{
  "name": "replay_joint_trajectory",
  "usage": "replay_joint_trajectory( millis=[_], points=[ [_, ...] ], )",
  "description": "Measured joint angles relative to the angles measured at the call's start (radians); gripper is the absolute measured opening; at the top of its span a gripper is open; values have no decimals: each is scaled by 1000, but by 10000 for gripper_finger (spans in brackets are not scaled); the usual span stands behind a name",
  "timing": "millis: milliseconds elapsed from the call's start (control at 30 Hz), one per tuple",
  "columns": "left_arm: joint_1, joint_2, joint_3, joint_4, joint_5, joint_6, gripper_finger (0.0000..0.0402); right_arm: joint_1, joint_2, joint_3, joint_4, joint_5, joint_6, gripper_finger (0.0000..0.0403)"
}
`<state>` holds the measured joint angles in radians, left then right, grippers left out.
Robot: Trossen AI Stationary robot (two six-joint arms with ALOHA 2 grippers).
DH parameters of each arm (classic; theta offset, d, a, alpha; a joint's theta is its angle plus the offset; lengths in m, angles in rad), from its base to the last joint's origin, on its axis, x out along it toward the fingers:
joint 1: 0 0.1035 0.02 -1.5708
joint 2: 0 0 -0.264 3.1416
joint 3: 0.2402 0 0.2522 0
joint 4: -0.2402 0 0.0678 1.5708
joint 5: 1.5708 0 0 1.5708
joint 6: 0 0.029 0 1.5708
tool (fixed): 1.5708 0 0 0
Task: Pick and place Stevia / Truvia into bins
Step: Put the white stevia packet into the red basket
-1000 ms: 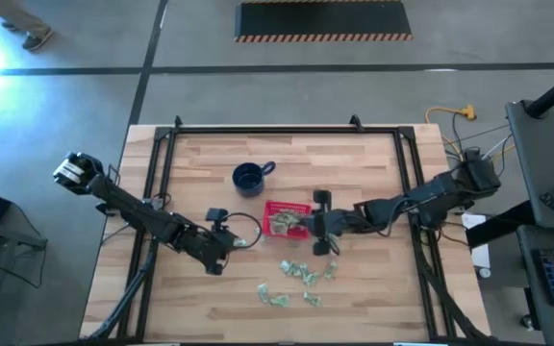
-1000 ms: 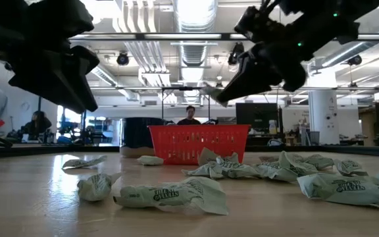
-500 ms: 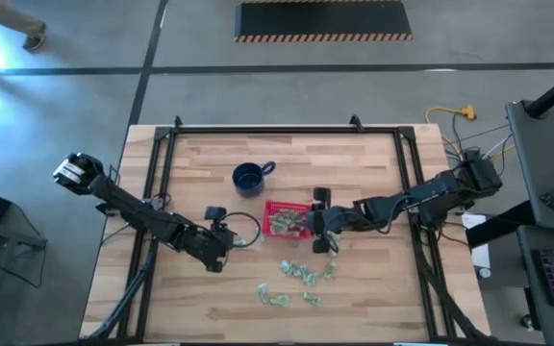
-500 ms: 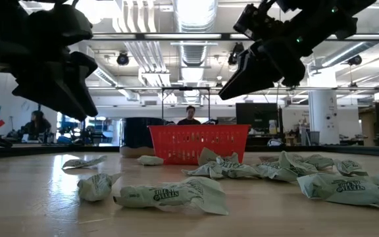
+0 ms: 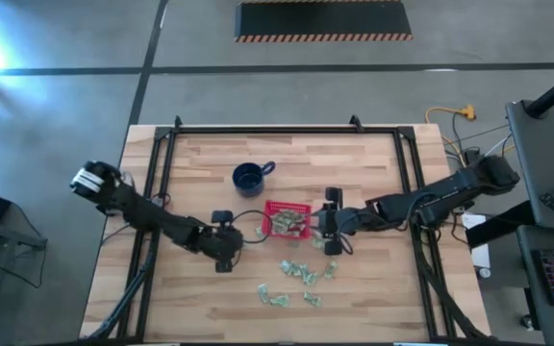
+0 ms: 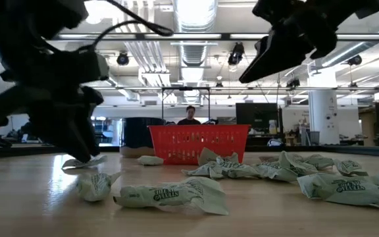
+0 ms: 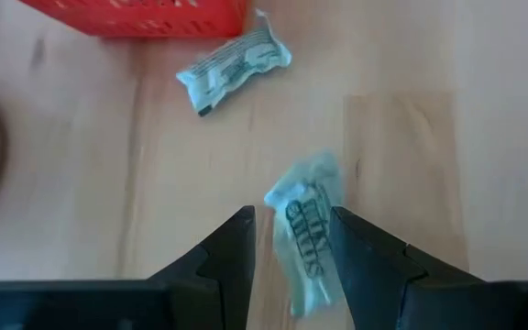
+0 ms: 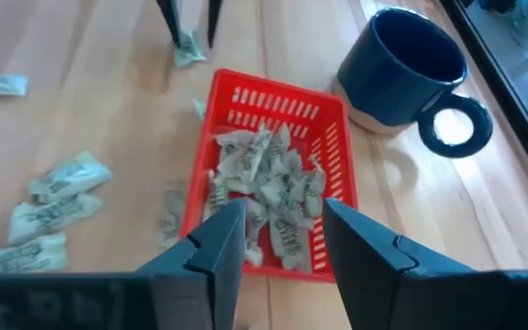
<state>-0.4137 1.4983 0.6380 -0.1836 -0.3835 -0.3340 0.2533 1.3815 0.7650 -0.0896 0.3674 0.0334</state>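
Observation:
The red basket [image 5: 287, 221] stands mid-table with several green-and-white sachets [image 8: 269, 188] inside. My right gripper [image 8: 282, 247] hangs open above the basket's right end [image 5: 317, 226], holding nothing. My left gripper [image 7: 291, 215] is open and low at the table left of the basket [image 5: 239, 242]. Its fingers stand on either side of one sachet [image 7: 305, 234] that lies flat on the wood. Another sachet [image 7: 232, 60] lies beside the basket's wall [image 7: 136, 16]. More loose sachets [image 5: 301, 274] lie nearer the front edge. My left gripper comes slanting down from the table's left, one finger on each side of the flat-lying sachet [image 7: 312, 206]. Whether the fingers touch it I cannot tell.
A dark blue mug [image 5: 250, 177] stands behind the basket, toward the far left. Crumpled sachets [image 6: 170, 195] are strewn between the basket and the near edge, some in front of the basket [image 6: 242, 168]. Black frame rails [image 5: 162, 173] border the table's sides.
My right gripper has let go of a sachet over the basket, then risen and drawn back a little toward the table's right edge. My left gripper has come down to the table, over the sachet left of the basket.

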Motion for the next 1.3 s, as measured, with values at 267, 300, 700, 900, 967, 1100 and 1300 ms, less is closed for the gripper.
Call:
replay_joint_trajectory(
  millis=[267,300,700,900,967,1100,1300],
  points=[
    [65,49,1,88,134,6,126,30,-30,0,-34,0,19,125],
    [69,54,1,94,145,3,126,31,-29,0,-32,0,19,123],
    [85,61,4,102,215,70,33,31,-21,0,-37,0,16,105],
    [85,14,2,76,215,104,5,31,-21,0,-74,0,19,96],
    [85,-11,2,86,210,113,6,31,-21,0,-93,0,28,92],
    [85,-63,3,104,131,151,4,31,-21,0,-166,14,92,85],
    [96,-91,3,225,13,285,4,31,-21,-2,-317,52,232,76]
  ],
)
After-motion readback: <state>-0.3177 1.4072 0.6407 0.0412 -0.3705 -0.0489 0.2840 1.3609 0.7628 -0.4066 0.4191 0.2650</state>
